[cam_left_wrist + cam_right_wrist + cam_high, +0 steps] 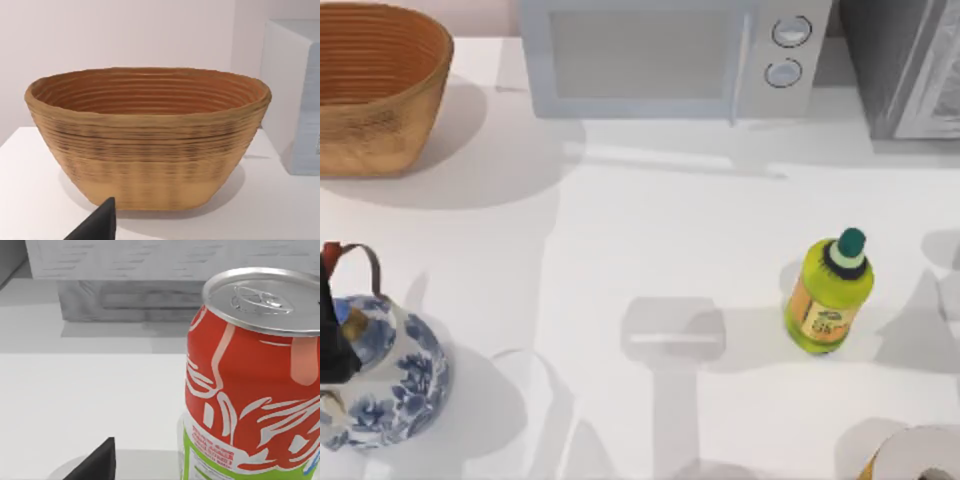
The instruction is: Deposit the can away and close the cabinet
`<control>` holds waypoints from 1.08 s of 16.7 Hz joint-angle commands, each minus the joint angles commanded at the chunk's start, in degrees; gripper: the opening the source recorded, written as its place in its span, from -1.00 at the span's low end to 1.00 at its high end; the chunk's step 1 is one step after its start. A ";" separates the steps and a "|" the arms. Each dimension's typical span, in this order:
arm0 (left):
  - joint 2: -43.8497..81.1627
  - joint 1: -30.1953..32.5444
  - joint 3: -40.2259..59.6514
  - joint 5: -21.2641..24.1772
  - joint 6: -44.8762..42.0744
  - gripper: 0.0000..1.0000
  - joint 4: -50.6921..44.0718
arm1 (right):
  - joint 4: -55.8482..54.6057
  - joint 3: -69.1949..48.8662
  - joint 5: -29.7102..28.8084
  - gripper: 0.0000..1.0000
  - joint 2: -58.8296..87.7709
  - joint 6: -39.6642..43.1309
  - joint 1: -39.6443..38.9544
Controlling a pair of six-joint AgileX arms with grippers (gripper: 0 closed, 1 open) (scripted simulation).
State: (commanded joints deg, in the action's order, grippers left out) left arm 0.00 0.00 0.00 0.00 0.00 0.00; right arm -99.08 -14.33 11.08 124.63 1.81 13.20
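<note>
The can (250, 380) is red with white markings, a green band at the bottom and a silver lid. It stands upright and very close in the right wrist view. A dark part of my right gripper (97, 462) shows just beside it, and whether the two touch cannot be told. The grey cabinet (910, 70) stands at the back right corner of the table in the top view. My left arm (330, 340) sits at the left edge, over a teapot, and its wrist view faces a basket.
A woven basket (375, 90) stands at the back left and a white microwave (670, 55) at the back middle. A blue-and-white teapot (385, 385) is at the front left. A yellow-green bottle (830, 295) stands right of centre, and a paper roll (920, 455) at the front right.
</note>
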 joint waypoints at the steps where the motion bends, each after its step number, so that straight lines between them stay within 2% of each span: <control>1: 0.00 0.00 0.00 0.00 0.00 1.00 0.00 | 0.00 0.00 0.00 1.00 0.00 0.00 0.00; 4: 0.00 0.00 0.00 0.00 0.00 1.00 0.00 | 0.25 0.05 -0.23 1.00 -0.16 -0.10 -0.40; 11: 0.00 0.00 0.00 0.00 0.00 1.00 0.00 | 6.82 -8.99 -5.89 1.00 2.02 -1.13 -6.02; 18: 0.00 0.00 0.00 0.00 0.00 1.00 0.00 | 9.86 -13.71 -2.60 1.00 3.79 -0.49 -2.59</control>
State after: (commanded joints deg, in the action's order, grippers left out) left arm 0.00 0.00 0.00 0.00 0.00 0.00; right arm -89.22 -28.04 8.48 128.43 1.32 10.60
